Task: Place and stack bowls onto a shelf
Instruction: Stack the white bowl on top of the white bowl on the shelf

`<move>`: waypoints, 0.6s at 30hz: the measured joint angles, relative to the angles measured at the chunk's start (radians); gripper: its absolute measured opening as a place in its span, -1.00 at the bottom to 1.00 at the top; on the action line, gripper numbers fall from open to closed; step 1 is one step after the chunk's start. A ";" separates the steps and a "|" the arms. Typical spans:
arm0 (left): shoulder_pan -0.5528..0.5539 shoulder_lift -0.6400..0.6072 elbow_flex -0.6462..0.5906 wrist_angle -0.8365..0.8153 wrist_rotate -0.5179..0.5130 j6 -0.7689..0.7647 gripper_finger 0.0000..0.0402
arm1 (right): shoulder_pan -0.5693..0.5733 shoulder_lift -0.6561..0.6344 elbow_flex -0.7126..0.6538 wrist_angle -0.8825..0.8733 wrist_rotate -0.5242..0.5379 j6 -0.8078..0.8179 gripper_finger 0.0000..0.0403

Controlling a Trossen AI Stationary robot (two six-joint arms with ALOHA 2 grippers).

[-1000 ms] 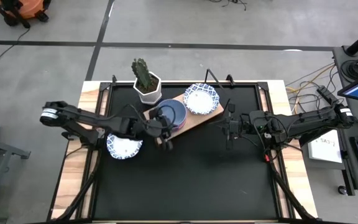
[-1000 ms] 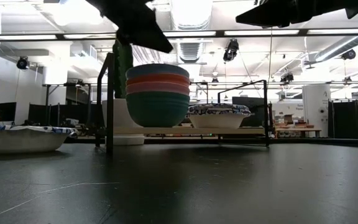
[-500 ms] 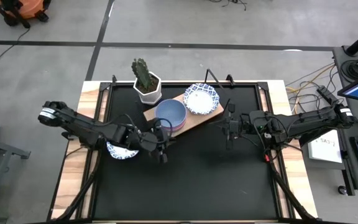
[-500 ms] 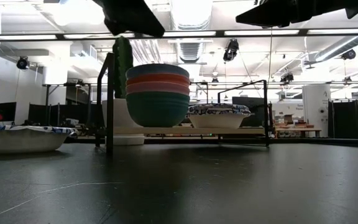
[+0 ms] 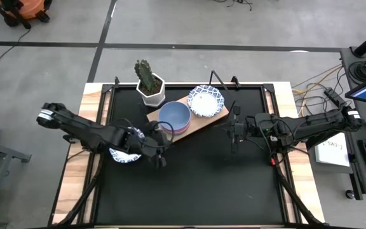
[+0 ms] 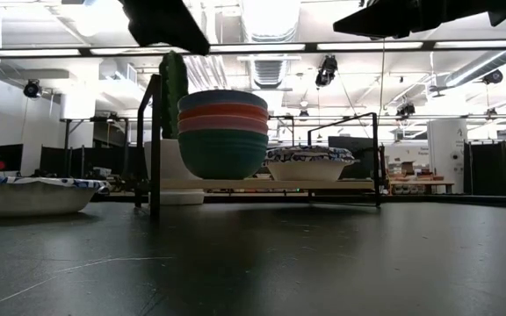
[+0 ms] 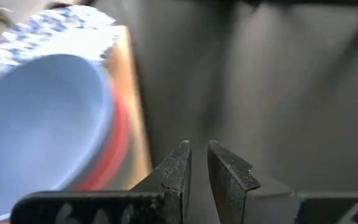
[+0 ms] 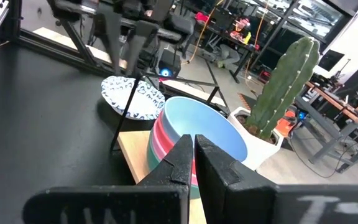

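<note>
shelf (image 5: 203, 122) at upper centre, long axis running lower left to upper right. plain bowl stack (image 5: 175, 117) done at its left end, patterned bowls (image 5: 206, 100) at its right. one patterned bowl (image 5: 122, 152) left on the table, centre left, probably single. left gripper (image 5: 159, 154) narrowly parted, empty, beside it. right gripper (image 5: 235, 133) closed, waiting centre right.

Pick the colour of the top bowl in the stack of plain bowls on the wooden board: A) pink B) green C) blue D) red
C: the stack of plain bowls on the wooden board shows a blue bowl on top, with red, pink and green beneath it in the low view, and from above the stack shows a blue inside.
</note>
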 joint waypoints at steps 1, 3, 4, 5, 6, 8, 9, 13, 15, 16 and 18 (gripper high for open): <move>0.000 -0.007 0.000 -0.018 -0.032 0.018 -0.82 | 0.000 0.000 0.000 0.001 0.000 0.000 -0.96; 0.000 -0.012 -0.003 -0.050 -0.107 0.054 -0.82 | 0.000 0.000 0.000 0.001 0.000 0.000 -0.96; 0.003 -0.014 -0.003 -0.074 -0.136 0.061 -0.82 | 0.000 0.000 0.000 0.001 0.000 0.000 -0.96; 0.010 -0.014 -0.005 -0.098 -0.157 0.061 -0.82 | 0.000 0.000 0.000 0.001 0.000 0.000 -0.96; 0.018 -0.014 -0.006 -0.110 -0.171 0.061 -0.82 | 0.000 0.000 0.000 0.001 0.000 0.000 -0.96; 0.037 -0.014 -0.006 -0.119 -0.178 0.060 -0.82 | 0.000 0.000 0.000 0.001 0.000 0.000 -0.96; 0.046 -0.013 -0.007 -0.118 -0.178 0.060 -0.82 | 0.000 0.000 0.000 0.001 0.000 0.000 -0.96; 0.081 -0.011 -0.007 -0.115 -0.179 0.074 -0.82 | 0.000 0.000 0.000 0.002 0.000 0.000 -0.96; 0.101 -0.011 -0.009 -0.114 -0.179 0.078 -0.82 | 0.000 0.000 0.000 0.001 0.000 0.000 -0.96; 0.110 -0.011 -0.010 -0.115 -0.179 0.080 -0.82 | 0.000 0.000 0.000 0.001 0.000 0.001 -0.96; 0.127 -0.011 -0.010 -0.115 -0.179 0.086 -0.82 | 0.000 0.000 0.000 0.001 0.000 0.001 -0.96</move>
